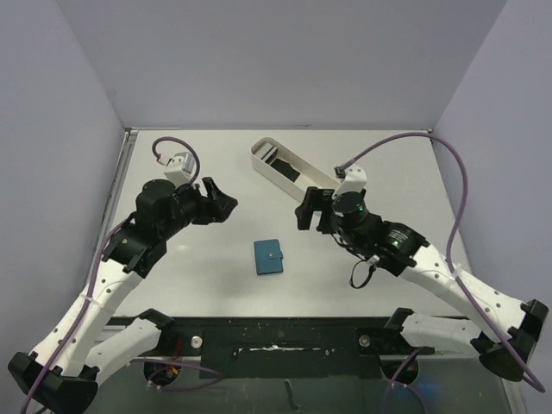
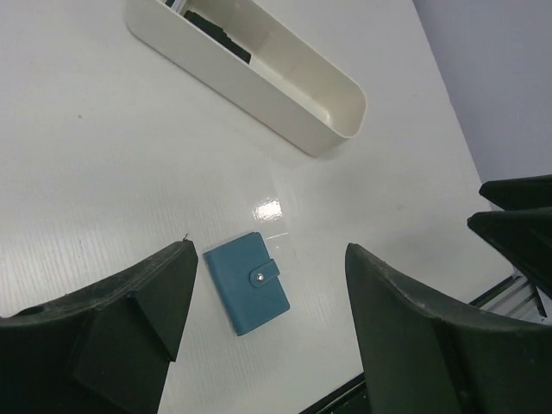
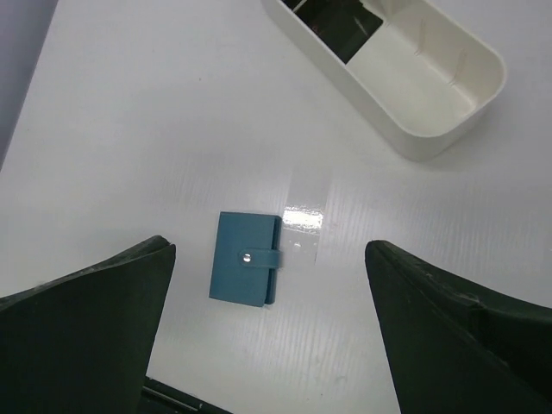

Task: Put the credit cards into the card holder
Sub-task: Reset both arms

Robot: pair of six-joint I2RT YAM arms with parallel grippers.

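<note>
The teal-blue card holder (image 1: 269, 256) lies closed and snapped on the white table, in the middle near the front. It also shows in the left wrist view (image 2: 247, 281) and in the right wrist view (image 3: 246, 271). Black credit cards (image 1: 282, 163) lie in the far end of a long white tray (image 1: 297, 181); they also show in the left wrist view (image 2: 216, 34) and the right wrist view (image 3: 338, 24). My left gripper (image 1: 220, 200) is open and empty, above the table to the holder's far left. My right gripper (image 1: 308, 210) is open and empty, by the tray's near end.
The tray lies diagonally at the table's far middle, its near half bare (image 3: 423, 86). Grey walls close in the table on three sides. A black rail (image 1: 276, 332) runs along the front edge between the arm bases.
</note>
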